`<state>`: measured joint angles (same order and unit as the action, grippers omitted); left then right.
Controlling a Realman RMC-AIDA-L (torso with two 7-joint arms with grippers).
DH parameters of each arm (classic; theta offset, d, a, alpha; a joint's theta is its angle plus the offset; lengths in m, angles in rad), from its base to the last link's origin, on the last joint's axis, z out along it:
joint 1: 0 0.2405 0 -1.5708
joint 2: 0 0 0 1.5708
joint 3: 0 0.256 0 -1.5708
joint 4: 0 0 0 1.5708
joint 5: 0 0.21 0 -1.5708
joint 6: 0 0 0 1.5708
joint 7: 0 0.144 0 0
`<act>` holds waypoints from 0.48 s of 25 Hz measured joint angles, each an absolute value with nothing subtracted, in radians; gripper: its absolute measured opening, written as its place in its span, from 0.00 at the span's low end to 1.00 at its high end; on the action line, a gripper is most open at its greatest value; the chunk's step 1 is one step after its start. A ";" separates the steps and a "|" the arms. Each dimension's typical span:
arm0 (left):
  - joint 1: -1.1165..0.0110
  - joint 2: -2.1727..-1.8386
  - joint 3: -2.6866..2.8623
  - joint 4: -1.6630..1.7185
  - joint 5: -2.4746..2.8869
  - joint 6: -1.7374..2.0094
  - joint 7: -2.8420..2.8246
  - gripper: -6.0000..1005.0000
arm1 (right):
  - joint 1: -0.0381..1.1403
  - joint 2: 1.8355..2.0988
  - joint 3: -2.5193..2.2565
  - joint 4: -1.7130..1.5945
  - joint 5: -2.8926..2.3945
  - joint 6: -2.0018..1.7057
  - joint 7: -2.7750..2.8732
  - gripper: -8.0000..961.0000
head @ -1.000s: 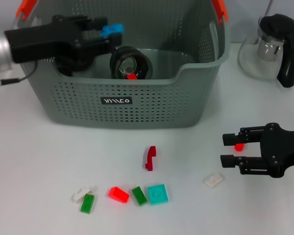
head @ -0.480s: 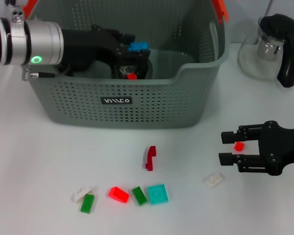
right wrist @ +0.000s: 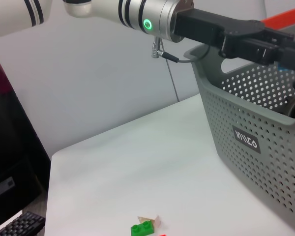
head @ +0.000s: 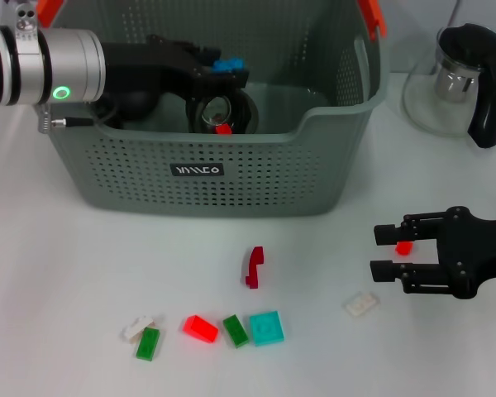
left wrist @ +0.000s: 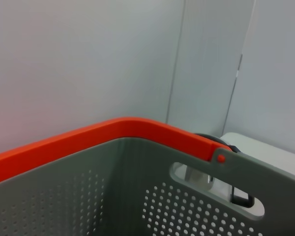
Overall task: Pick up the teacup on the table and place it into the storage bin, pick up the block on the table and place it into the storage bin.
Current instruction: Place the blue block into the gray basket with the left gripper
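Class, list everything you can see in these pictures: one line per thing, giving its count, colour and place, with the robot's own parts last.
storage bin: 1, grey-green with orange-red handles, far side of table.
teacup: 1, dark, lying inside the bin.
green blocks: 2, near edge of table.
red block: 1, between the green ones.
teal block: 1, right of them.
white blocks: 2, one at each end of the row.
dark red piece: 1, before the bin.
glass teapot: 1, black handle, far right.
left gripper: holds a blue block over the bin.
right gripper: open, above table, right.

The storage bin (head: 231, 178) is cropped at the top of the head view, and the left gripper (head: 219, 70) partly blocks the teacup (head: 223, 112) inside it.
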<state>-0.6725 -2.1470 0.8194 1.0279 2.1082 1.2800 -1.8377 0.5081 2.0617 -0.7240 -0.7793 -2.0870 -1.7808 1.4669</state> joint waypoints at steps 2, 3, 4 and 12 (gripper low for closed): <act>-0.670 -2.148 0.818 1.029 2.101 1.284 -1.841 0.59 | 0.509 2.062 -0.724 -0.779 -2.088 -1.781 1.467 0.62; -0.670 -2.148 0.818 1.029 2.100 1.286 -1.843 0.59 | 0.510 2.062 -0.724 -0.779 -2.088 -1.781 1.468 0.62; -0.670 -2.148 0.818 1.029 2.099 1.287 -1.846 0.60 | 0.510 2.062 -0.725 -0.779 -2.088 -1.781 1.468 0.62; -0.667 -2.147 0.828 1.032 2.112 1.287 -1.870 0.60 | 0.506 2.062 -0.725 -0.779 -2.088 -1.787 1.468 0.62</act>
